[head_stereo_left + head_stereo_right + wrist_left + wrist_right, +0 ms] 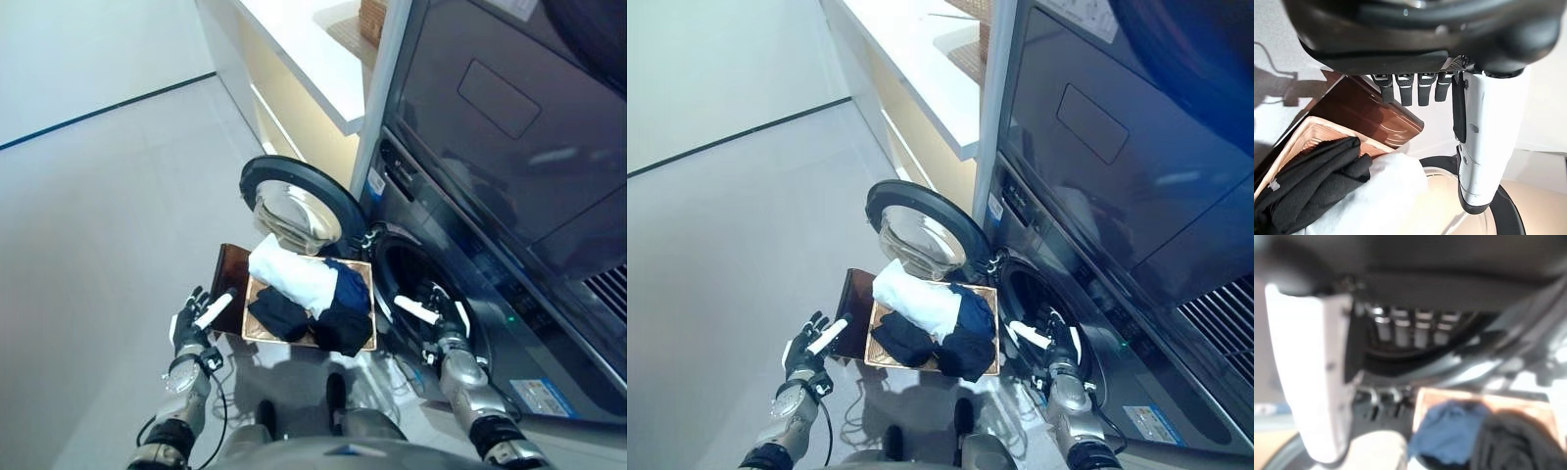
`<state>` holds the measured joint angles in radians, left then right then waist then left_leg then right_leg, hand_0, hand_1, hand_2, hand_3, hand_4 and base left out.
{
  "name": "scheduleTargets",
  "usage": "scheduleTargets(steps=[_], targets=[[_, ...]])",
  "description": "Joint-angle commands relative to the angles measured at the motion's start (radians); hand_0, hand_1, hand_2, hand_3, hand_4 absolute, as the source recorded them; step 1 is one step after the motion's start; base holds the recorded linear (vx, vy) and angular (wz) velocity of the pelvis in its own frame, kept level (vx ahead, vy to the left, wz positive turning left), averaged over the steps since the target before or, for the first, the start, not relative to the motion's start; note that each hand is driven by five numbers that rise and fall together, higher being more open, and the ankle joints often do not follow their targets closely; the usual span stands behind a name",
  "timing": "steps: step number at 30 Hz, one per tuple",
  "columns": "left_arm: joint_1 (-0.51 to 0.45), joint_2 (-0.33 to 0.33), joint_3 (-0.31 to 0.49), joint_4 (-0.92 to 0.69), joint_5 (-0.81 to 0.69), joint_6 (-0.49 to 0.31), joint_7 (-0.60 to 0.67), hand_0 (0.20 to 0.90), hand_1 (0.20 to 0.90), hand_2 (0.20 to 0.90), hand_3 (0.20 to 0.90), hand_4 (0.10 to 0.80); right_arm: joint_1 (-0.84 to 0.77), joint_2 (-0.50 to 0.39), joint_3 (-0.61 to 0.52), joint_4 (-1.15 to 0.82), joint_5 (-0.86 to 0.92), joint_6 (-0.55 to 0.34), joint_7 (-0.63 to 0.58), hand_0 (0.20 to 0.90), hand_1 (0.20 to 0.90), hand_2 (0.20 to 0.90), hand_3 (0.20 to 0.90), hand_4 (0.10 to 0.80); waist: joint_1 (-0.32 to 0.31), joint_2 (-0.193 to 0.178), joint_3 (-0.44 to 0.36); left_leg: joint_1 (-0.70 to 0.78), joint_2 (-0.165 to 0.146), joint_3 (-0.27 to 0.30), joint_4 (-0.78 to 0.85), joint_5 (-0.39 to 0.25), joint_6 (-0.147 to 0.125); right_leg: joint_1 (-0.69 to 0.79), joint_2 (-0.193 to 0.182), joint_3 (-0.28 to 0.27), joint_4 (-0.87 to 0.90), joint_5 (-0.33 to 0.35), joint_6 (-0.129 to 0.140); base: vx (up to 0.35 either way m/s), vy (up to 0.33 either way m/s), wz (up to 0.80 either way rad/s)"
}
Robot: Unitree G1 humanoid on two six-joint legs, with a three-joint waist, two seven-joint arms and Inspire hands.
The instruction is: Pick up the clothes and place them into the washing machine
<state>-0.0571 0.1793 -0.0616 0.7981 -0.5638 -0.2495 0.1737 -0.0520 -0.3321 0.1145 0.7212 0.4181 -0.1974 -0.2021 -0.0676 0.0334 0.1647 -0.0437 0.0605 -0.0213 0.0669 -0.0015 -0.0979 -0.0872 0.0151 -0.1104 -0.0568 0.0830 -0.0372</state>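
Observation:
A wicker basket [257, 329] stands on a dark brown table before the washing machine, heaped with clothes: a white garment [292, 273], a blue one [350, 284] and black ones [279, 315]. The washing machine's round door [291, 207] hangs wide open, and its dark drum opening [416, 282] is to the right of the basket. My left hand [194, 321] hovers open just left of the basket, holding nothing. My right hand [436, 326] is open in front of the drum opening, to the right of the basket, also holding nothing. The left wrist view shows the black garment [1312, 181] and white garment [1376, 200] close by.
The dark brown table top shows by the basket's left side. A white counter [309, 54] with cream fronts runs behind the door. A second dark appliance [509, 108] is stacked above the washer. Pale floor [98, 225] stretches to the left.

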Motion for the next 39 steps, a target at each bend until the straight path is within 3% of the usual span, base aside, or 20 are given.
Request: scheduleTargets(steps=[1, 4, 7, 9, 13, 20, 29, 32, 34, 36, 39], targets=[[-0.056, 0.046, 0.003, -0.035, -0.013, -0.097, 0.009, 0.900, 0.900, 0.900, 0.900, 0.800, -0.061, -0.046, -0.036, -0.054, 0.010, -0.100, -0.038, 0.900, 0.900, 0.900, 0.900, 0.800, 0.015, -0.082, 0.001, -0.110, -0.073, 0.005, 0.149, -0.085, 0.061, -0.022, -0.036, 0.062, 0.125, -0.101, 0.064, 0.021, -0.001, -0.16], [-0.052, 0.054, 0.012, -0.027, -0.011, -0.098, 0.012, 0.900, 0.900, 0.900, 0.900, 0.800, -0.068, -0.036, -0.028, -0.051, 0.009, -0.103, -0.041, 0.900, 0.900, 0.900, 0.900, 0.800, 0.029, -0.085, 0.010, -0.152, -0.057, -0.015, 0.090, -0.020, 0.056, -0.012, -0.031, 0.083, 0.133, -0.104, 0.065, 0.034, 0.060, -0.26], [-0.051, 0.058, 0.014, -0.025, -0.007, -0.100, 0.009, 0.900, 0.900, 0.900, 0.900, 0.800, -0.066, -0.028, -0.029, -0.046, 0.015, -0.104, -0.048, 0.900, 0.900, 0.900, 0.900, 0.800, 0.033, -0.070, 0.015, -0.153, -0.040, 0.008, 0.035, 0.025, 0.055, 0.006, -0.029, 0.092, 0.134, -0.114, 0.066, 0.045, 0.159, -0.22], [-0.042, 0.061, 0.017, -0.032, -0.008, -0.102, 0.008, 0.900, 0.900, 0.900, 0.900, 0.800, -0.063, -0.019, -0.031, -0.045, 0.016, -0.101, -0.048, 0.900, 0.900, 0.900, 0.900, 0.800, 0.033, -0.048, 0.002, -0.111, -0.058, 0.013, 0.004, 0.002, 0.072, 0.016, -0.041, 0.107, 0.136, -0.120, 0.082, 0.070, 0.252, -0.31], [-0.031, 0.072, 0.028, -0.053, 0.001, -0.106, 0.009, 0.900, 0.900, 0.900, 0.900, 0.800, -0.061, -0.006, -0.032, -0.047, 0.022, -0.093, -0.035, 0.900, 0.900, 0.900, 0.900, 0.800, 0.036, -0.039, -0.010, -0.094, -0.076, 0.036, 0.009, -0.021, 0.092, 0.025, -0.066, 0.128, 0.137, -0.120, 0.100, 0.063, 0.226, -0.24], [-0.027, 0.087, 0.058, -0.017, -0.003, -0.108, 0.014, 0.900, 0.900, 0.900, 0.900, 0.800, -0.073, 0.020, -0.004, -0.039, 0.002, -0.074, -0.019, 0.900, 0.900, 0.900, 0.900, 0.800, 0.057, -0.047, -0.030, -0.065, -0.098, 0.072, 0.007, -0.052, 0.130, 0.032, -0.098, 0.157, 0.141, -0.110, 0.136, 0.049, 0.166, -0.20], [-0.009, 0.096, 0.061, -0.002, 0.021, -0.096, 0.007, 0.900, 0.900, 0.900, 0.900, 0.800, -0.065, 0.031, -0.015, -0.037, 0.005, -0.065, -0.015, 0.900, 0.900, 0.900, 0.900, 0.800, 0.058, -0.042, -0.045, -0.022, -0.149, 0.057, 0.000, -0.075, 0.167, 0.033, -0.147, 0.152, 0.234, -0.096, 0.169, 0.061, 0.166, 0.10], [0.004, 0.109, 0.075, -0.022, 0.028, -0.093, 0.003, 0.900, 0.900, 0.900, 0.900, 0.800, -0.055, 0.033, -0.017, -0.059, 0.005, -0.064, -0.009, 0.900, 0.900, 0.900, 0.900, 0.800, 0.052, -0.035, -0.037, 0.004, -0.172, 0.049, -0.002, -0.086, 0.186, -0.002, -0.168, 0.158, 0.355, -0.070, 0.159, 0.066, 0.243, 0.10], [0.013, 0.121, 0.084, -0.040, 0.040, -0.092, 0.006, 0.900, 0.900, 0.900, 0.900, 0.800, -0.055, 0.039, -0.015, -0.075, 0.002, -0.065, -0.009, 0.900, 0.900, 0.900, 0.900, 0.800, 0.047, -0.027, -0.013, 0.037, -0.191, 0.049, -0.007, -0.090, 0.206, -0.042, -0.191, 0.151, 0.474, -0.014, 0.131, 0.024, 0.234, -0.03], [0.016, 0.124, 0.087, -0.047, 0.039, -0.090, 0.004, 0.900, 0.900, 0.900, 0.900, 0.800, -0.055, 0.040, -0.014, -0.077, 0.001, -0.065, -0.008, 0.900, 0.900, 0.900, 0.900, 0.800, 0.047, -0.024, -0.006, 0.043, -0.193, 0.051, -0.009, -0.091, 0.209, -0.055, -0.196, 0.143, 0.500, -0.014, 0.121, -0.004, 0.110, -0.08], [0.025, 0.127, 0.097, -0.052, 0.041, -0.090, 0.000, 0.900, 0.900, 0.900, 0.900, 0.800, -0.054, 0.049, -0.014, -0.078, 0.008, -0.062, 0.001, 0.900, 0.900, 0.900, 0.900, 0.800, 0.051, -0.020, -0.002, 0.056, -0.191, 0.062, -0.014, -0.098, 0.208, -0.049, -0.215, 0.080, 0.467, -0.047, 0.120, 0.023, 0.093, -0.14]])
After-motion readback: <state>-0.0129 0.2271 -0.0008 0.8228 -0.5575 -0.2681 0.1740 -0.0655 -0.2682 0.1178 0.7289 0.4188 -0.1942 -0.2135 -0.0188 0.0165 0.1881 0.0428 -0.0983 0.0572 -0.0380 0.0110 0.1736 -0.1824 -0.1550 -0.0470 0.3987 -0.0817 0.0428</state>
